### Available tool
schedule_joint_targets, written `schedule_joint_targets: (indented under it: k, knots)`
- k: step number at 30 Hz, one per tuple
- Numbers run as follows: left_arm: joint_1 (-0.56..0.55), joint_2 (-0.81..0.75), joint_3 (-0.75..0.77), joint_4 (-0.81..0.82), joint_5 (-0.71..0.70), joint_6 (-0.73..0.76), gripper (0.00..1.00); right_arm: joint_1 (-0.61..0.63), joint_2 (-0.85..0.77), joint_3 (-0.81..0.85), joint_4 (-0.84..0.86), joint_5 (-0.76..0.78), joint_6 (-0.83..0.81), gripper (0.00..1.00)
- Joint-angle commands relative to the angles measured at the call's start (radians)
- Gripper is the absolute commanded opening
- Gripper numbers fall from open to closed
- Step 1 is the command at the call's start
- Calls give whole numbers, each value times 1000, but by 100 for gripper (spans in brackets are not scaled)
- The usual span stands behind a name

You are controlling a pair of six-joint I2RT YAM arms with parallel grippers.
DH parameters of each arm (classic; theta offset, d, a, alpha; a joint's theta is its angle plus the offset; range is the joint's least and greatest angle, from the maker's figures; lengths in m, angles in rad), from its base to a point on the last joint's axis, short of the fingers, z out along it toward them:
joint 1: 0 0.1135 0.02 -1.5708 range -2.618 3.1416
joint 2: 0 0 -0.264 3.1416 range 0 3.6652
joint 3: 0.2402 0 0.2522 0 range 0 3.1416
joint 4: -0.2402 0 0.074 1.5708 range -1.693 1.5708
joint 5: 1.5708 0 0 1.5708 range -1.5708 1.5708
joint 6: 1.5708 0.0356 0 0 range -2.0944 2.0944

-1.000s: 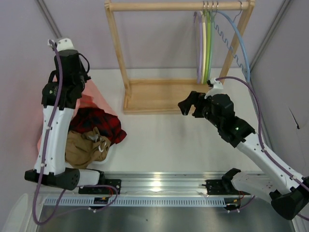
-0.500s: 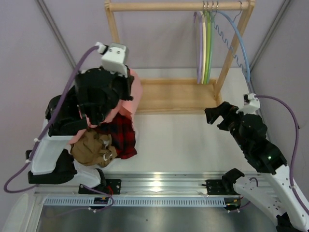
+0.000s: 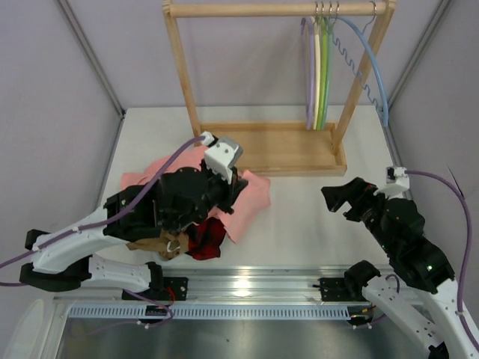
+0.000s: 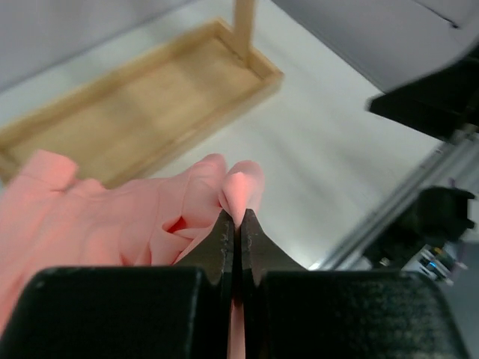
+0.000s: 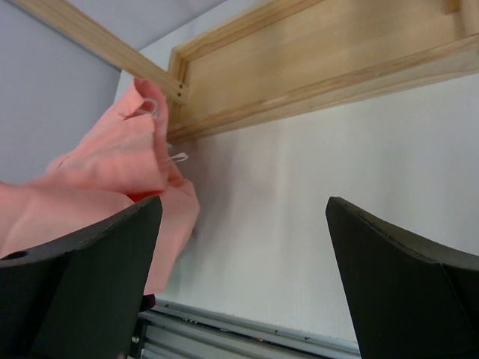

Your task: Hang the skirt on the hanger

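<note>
The salmon-pink skirt lies spread over the table in front of the rack base, partly under my left arm. My left gripper is shut on a fold of the skirt at its right edge, low over the table. The lilac hanger hangs at the left of the hangers on the wooden rail, far back right. My right gripper is open and empty above bare table to the right of the skirt. In the right wrist view the skirt lies left of the open gripper.
The wooden rack's base tray stands just behind the skirt. Cream, green and light blue hangers hang beside the lilac one. A red-and-black plaid garment and a tan garment lie near the front rail.
My left arm has swung from the far left down and to the right, dragging the skirt out over the table. My right arm has drawn back to the right and nearer.
</note>
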Motion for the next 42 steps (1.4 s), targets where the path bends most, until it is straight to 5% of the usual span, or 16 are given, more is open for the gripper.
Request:
schedule_joint_targets:
  k: [1,7,19,26,29,30,32,33,40,42]
  knots:
    - [-13,-106,-210,248,250,-115,0,1,30,-104,99,-184,31,99]
    - [-17,-65,-401,354,296,-165,0,44,108,-284,396,-371,154,99]
    - [-15,-27,-557,445,268,-155,0,252,329,-379,744,-97,542,99]
    - [-13,-27,-576,497,242,-127,0,289,432,-370,831,-138,530,98]
    - [-15,-16,-565,492,230,-112,0,306,446,-384,881,-158,537,64]
    - [-15,-13,-564,488,227,-110,1,314,446,-386,887,-155,539,28]
    - [-15,-16,-562,480,219,-110,7,323,444,-381,869,-135,540,2]
    - [-15,-19,-556,477,219,-109,10,323,446,-378,860,-133,531,0]
    - [6,-79,-461,211,164,-144,99,282,391,-323,607,-20,435,0]
    - [77,-120,-420,114,167,-205,99,234,348,-323,564,-18,419,0]
